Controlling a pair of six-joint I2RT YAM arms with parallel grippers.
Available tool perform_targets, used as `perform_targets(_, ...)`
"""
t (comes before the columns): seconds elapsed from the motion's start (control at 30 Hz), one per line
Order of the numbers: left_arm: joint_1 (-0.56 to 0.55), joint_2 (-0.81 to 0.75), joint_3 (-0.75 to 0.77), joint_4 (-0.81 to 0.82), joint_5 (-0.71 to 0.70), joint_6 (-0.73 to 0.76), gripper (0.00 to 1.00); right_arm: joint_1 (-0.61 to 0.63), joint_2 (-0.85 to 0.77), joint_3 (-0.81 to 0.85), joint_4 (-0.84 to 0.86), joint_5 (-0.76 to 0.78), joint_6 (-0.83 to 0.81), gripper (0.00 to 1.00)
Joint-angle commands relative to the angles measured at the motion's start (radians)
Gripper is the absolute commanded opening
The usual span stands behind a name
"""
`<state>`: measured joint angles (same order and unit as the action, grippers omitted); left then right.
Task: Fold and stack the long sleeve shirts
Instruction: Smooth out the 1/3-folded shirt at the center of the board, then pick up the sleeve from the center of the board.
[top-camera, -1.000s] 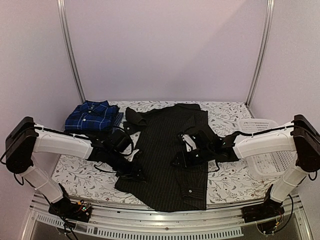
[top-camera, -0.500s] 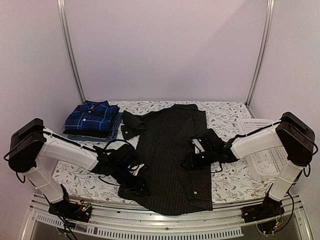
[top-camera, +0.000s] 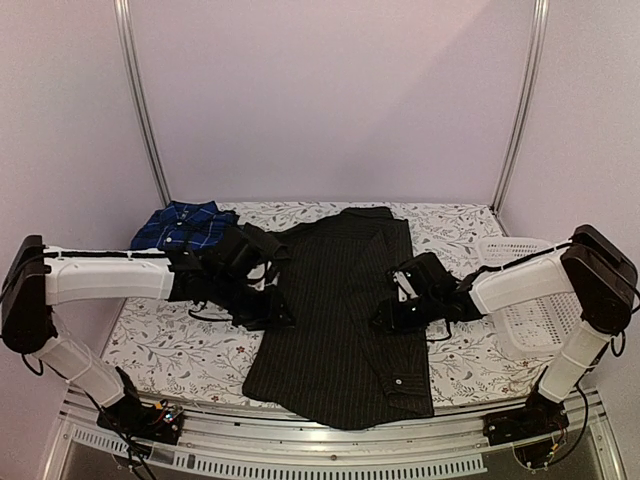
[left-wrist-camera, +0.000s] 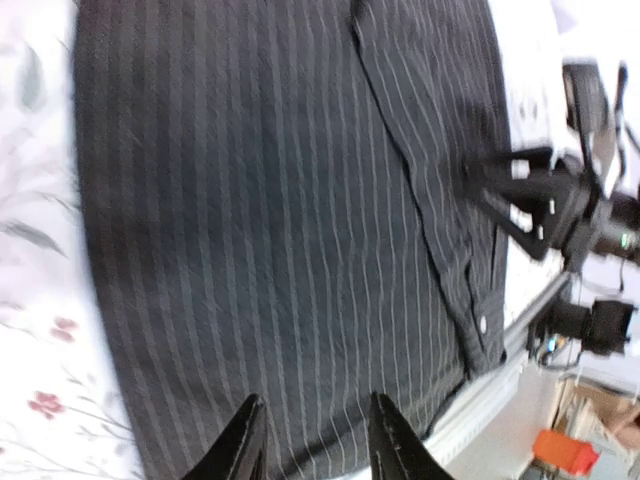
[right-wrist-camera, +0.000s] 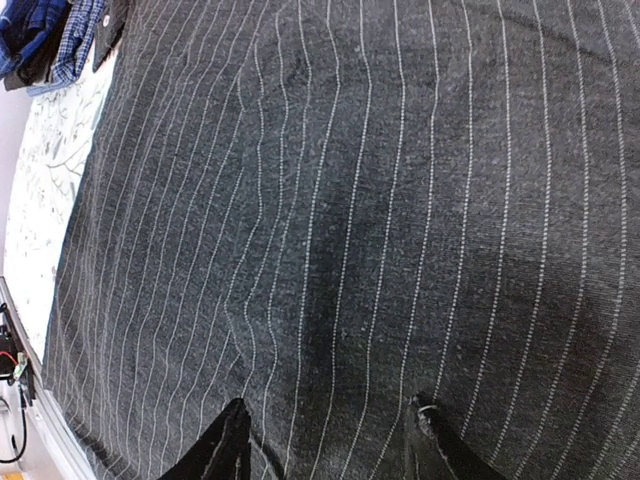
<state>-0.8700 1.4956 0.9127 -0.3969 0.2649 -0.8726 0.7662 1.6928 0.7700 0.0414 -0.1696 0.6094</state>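
Lying flat on the floral counter (top-camera: 160, 350) — one pinstriped shirt (top-camera: 335, 330), with both pincers parted over it.

The black shirt is spread lengthwise in the middle, collar at the far end and hem at the near edge. A folded plaid shirt (top-camera: 178, 224) is seen at the far left, partly hidden by the left arm. The left pincer (left-wrist-camera: 315, 445) is held narrowly apart near the shirt's left edge, the right pincer (right-wrist-camera: 328, 440) somewhat wider by the folded-in sleeve. Nothing appears gripped — contact with the cloth cannot be judged.
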Motion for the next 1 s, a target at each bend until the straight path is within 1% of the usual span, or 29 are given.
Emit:
perform_targets(0.0,0.173,-0.03,0.038,-0.068,-0.14,0.125,0.35,-0.01,-0.104,0.025,-0.066,0.024,-0.057,0.53)
perform_targets(0.17,0.309,0.059,0.087,-0.022,-0.161,0.201,0.36,-0.01,-0.202,0.074,-0.075,0.021,-0.087,0.6)
perform_targets(0.27,0.367,0.127,0.134,0.011,-0.198,0.226,0.36,-0.01,-0.262,0.094,-0.072,0.02,-0.099,0.63)
perform_targets(0.33,0.394,0.183,0.168,0.038,-0.197,0.239,0.36,-0.01,-0.302,0.1,-0.061,0.017,-0.103,0.65)
perform_targets(0.4,0.407,0.245,0.216,0.045,-0.208,0.255,0.36,-0.01,-0.351,0.106,-0.05,0.006,-0.112,0.66)
perform_targets(0.5,0.415,0.331,0.284,0.044,-0.26,0.27,0.36,-0.01,-0.434,0.107,-0.008,0.006,-0.122,0.69)
perform_targets(0.57,0.42,0.382,0.333,0.039,-0.324,0.273,0.37,-0.01,-0.481,0.115,0.005,0.016,-0.137,0.72)
perform_targets(0.63,0.425,0.43,0.374,0.035,-0.354,0.276,0.38,-0.01,-0.527,0.129,0.005,0.032,-0.149,0.74)
perform_targets(0.8,0.434,0.551,0.49,-0.03,-0.433,0.286,0.39,-0.01,-0.621,0.162,-0.003,0.083,-0.189,0.83)
perform_targets(0.97,0.444,0.611,0.537,-0.059,-0.469,0.274,0.45,-0.01,-0.681,0.194,-0.037,0.13,-0.213,0.89)
